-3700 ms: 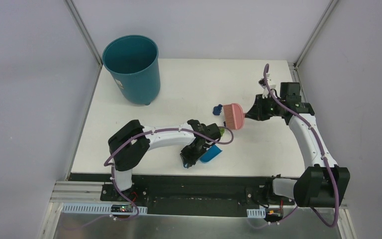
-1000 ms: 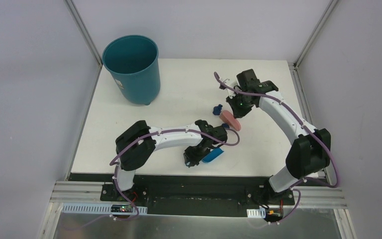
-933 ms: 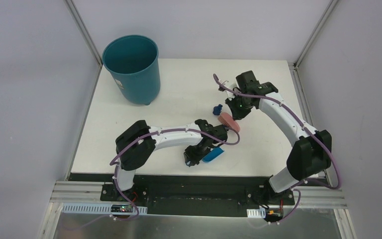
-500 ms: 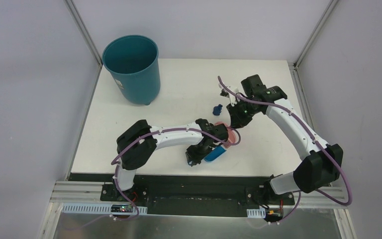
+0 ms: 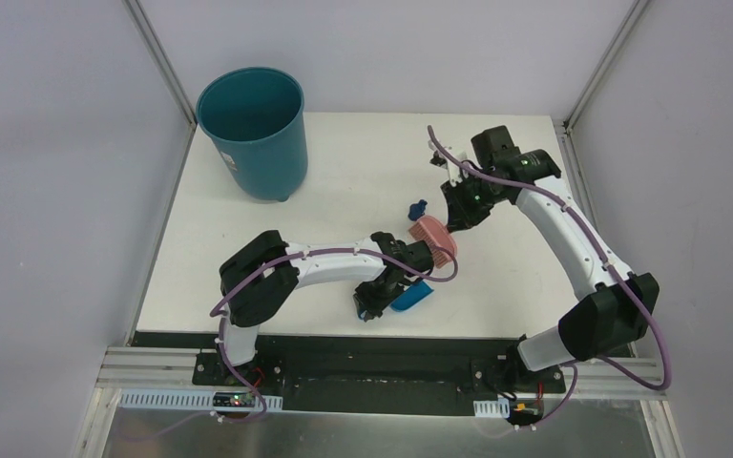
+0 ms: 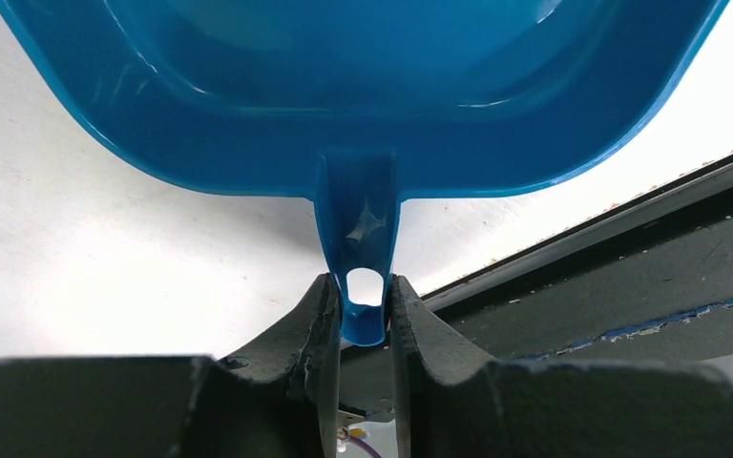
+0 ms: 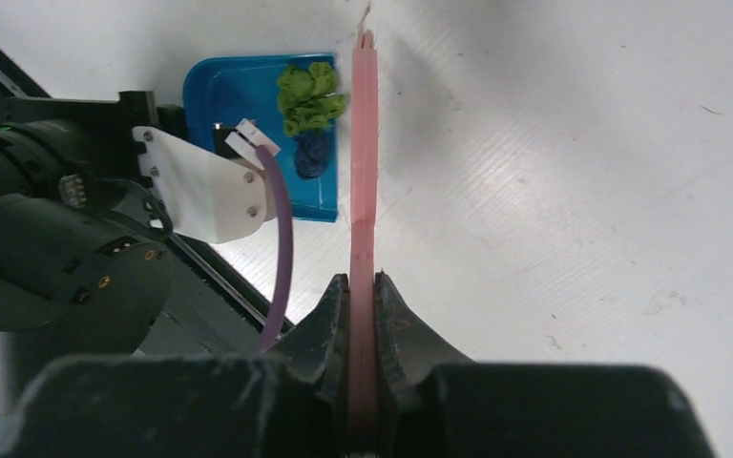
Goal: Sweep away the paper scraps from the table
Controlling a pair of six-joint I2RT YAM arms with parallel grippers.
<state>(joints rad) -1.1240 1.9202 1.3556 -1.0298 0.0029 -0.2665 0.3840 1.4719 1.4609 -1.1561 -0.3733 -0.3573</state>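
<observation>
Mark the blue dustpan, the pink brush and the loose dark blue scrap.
blue dustpan (image 7: 239,91), right wrist view, bare floor
pink brush (image 5: 432,236), top external view, round head
dark blue scrap (image 5: 416,208), top external view, its middle

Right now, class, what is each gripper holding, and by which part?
The left gripper is shut on the dustpan, pinching the tip of its handle. The right gripper is shut on the brush, at its thin handle end.

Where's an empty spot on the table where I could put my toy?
Bare table lies at the far side between the teal bin and the right arm, and on the left, nearer than the bin. The middle is crowded: the pink brush, the blue dustpan and a dark blue scrap sit close together.
</observation>
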